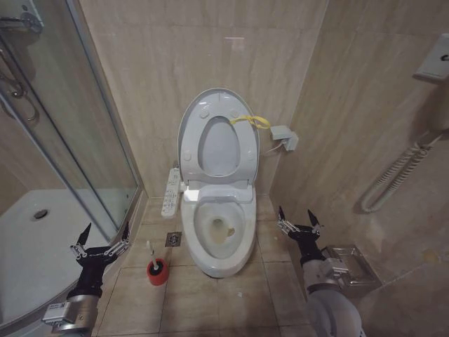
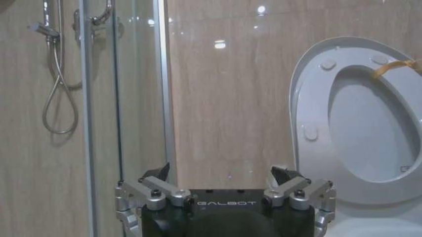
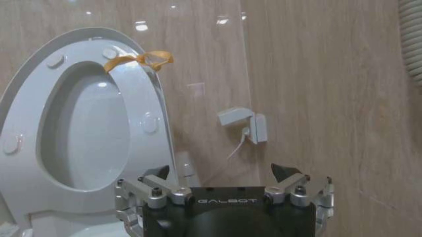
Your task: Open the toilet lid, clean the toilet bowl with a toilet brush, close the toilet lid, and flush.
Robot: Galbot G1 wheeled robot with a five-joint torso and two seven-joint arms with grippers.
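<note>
The toilet lid [image 1: 188, 130] stands upright against the back wall, with the ring seat [image 1: 247, 151] raised in front of it and a yellow loop [image 1: 252, 121] at its edge. Below, the toilet bowl [image 1: 242, 235] lies uncovered, with a yellowish stain [image 1: 223, 232] inside. The toilet brush [image 1: 150, 251] stands in its red holder [image 1: 158, 272] on the floor to the bowl's left. My left gripper [image 1: 106, 232] hangs open and empty left of the brush. My right gripper [image 1: 295, 214] is open and empty to the right of the bowl. The wrist views show the left gripper [image 2: 221, 173], the right gripper [image 3: 221, 170] and the lid [image 2: 310, 98] [image 3: 26, 113].
A glass shower enclosure [image 1: 70, 126] with a white tray [image 1: 35, 239] fills the left side. A long white button panel [image 1: 170, 191] sits beside the toilet, with a floor drain [image 1: 172, 239] below it. The right wall carries a small fitting [image 1: 284, 137], a hose [image 1: 396, 175] and a paper holder [image 1: 351, 263].
</note>
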